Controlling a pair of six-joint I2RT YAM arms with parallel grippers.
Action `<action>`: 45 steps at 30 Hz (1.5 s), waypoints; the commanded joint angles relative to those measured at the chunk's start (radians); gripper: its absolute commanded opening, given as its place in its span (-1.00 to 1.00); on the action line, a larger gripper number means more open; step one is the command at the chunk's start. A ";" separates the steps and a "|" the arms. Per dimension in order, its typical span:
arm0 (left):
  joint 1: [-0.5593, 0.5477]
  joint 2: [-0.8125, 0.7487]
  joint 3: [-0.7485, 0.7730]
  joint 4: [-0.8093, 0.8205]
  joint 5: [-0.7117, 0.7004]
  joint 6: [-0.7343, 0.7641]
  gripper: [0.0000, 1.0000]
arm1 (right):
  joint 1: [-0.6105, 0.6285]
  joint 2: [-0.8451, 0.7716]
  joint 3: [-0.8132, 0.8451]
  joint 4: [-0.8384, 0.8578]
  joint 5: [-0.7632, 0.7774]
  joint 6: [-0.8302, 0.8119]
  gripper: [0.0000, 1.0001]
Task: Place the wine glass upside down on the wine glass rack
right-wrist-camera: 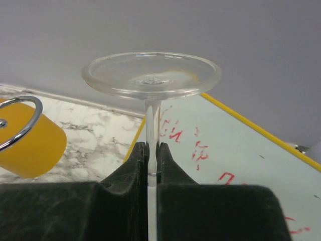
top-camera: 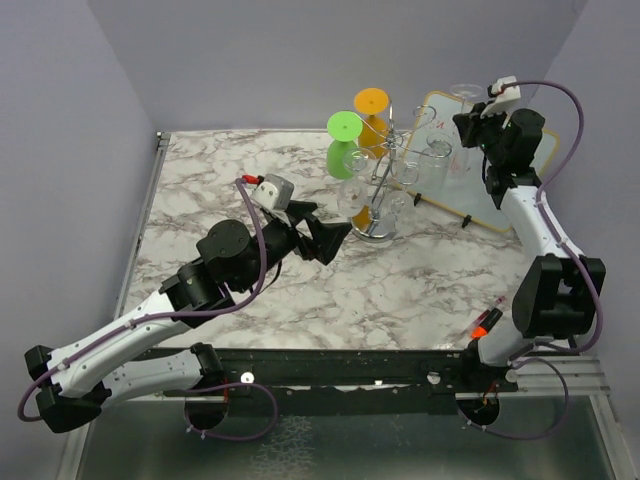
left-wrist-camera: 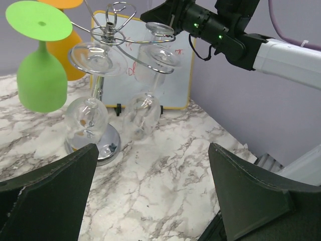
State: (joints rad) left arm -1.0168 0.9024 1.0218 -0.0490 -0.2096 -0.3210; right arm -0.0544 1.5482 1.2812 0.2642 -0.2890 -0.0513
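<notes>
Right gripper point(right-wrist-camera: 152, 148) is clamped on the thin stem of a clear wine glass point(right-wrist-camera: 150, 75), its black fingers pressed against the stem from both sides just under the foot. That glass is held upside down, its round foot uppermost and level. It hangs in the air above the whiteboard point(right-wrist-camera: 241, 155) with red writing and a yellow edge, at the far right of the marble table point(left-wrist-camera: 165, 191). The glass is just to the right of the wine glass rack point(left-wrist-camera: 108, 140), close to the tips of the chrome arms; whether glass and wire touch cannot be told. Three other clear glasses point(left-wrist-camera: 86, 118) hang bowl-down from the rack's arms near its central post, their feet caught in the wire curls. A green wine glass point(left-wrist-camera: 41, 80) and an orange glass point(left-wrist-camera: 75, 55) are upside down on the rack's far left side too. Left gripper point(left-wrist-camera: 153, 148) hovers high over the marble in front of the rack's domed base, its fingers spread wide apart with nothing between them, pointing at the hanging glasses.
</notes>
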 commanded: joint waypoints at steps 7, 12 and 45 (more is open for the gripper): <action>-0.005 0.003 -0.033 -0.010 -0.087 0.061 0.86 | -0.004 0.167 0.139 0.110 -0.363 0.107 -0.98; -0.005 0.009 -0.034 -0.011 -0.097 0.066 0.86 | -0.005 0.237 0.196 0.125 -0.444 0.115 -0.98; -0.005 0.048 -0.055 -0.014 -0.175 0.087 0.87 | -0.004 0.332 0.225 0.147 -0.770 -0.136 -0.98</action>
State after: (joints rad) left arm -1.0168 0.9382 0.9813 -0.0517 -0.3382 -0.2481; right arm -0.0544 1.8740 1.4837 0.4740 -1.0130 -0.0673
